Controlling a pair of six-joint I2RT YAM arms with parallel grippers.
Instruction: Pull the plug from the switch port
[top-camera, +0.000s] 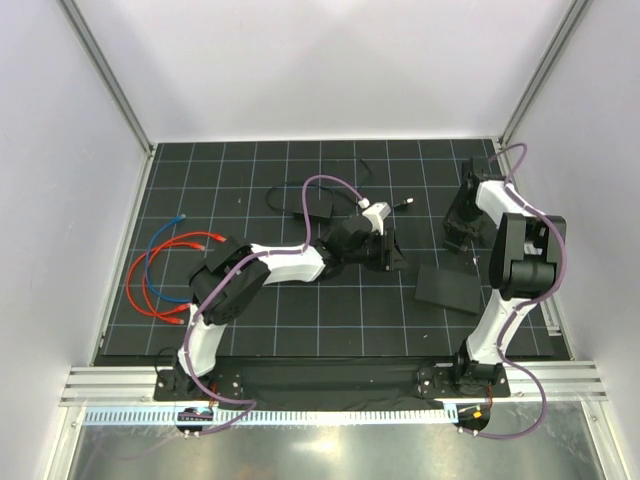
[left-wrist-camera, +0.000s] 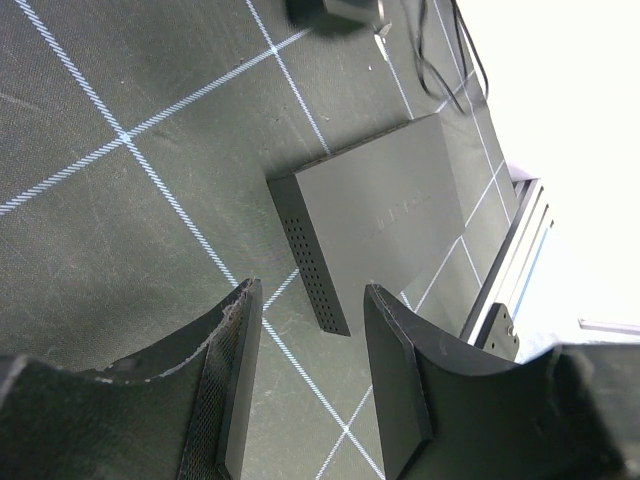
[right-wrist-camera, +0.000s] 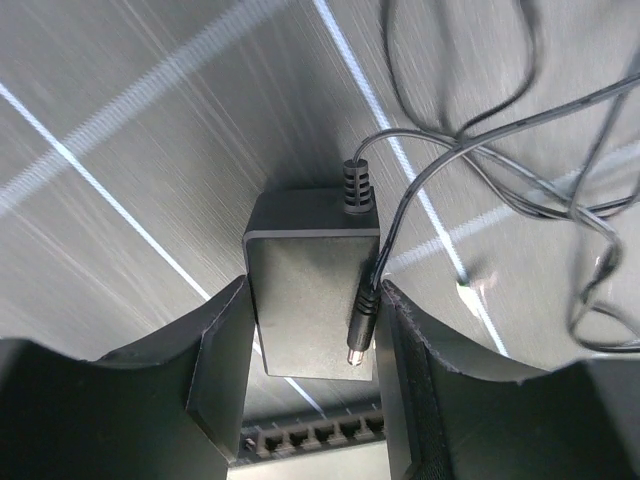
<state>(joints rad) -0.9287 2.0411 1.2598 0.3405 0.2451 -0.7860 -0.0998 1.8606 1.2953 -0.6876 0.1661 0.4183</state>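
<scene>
The switch (left-wrist-camera: 385, 215) is a flat, matte-black rectangular box with a grid of small vent holes along one short side. It lies flat on the black gridded mat (left-wrist-camera: 120, 200), right of centre. Its row of sockets (right-wrist-camera: 310, 437) shows at the bottom edge of the right wrist view. The plug (right-wrist-camera: 358, 325), a black barrel with a metal tip, lies on the power brick (right-wrist-camera: 300, 300), apart from the sockets. The left gripper (left-wrist-camera: 308, 295) has its jaws apart with nothing between them, just short of the switch. The right gripper (right-wrist-camera: 315, 290) has a finger on each side of the brick; whether it clamps the brick cannot be told.

Left arm (top-camera: 285, 262) reaches to centre, left claw (left-wrist-camera: 308, 292) gaping; right arm (top-camera: 500, 290) reaches to the power brick.
</scene>
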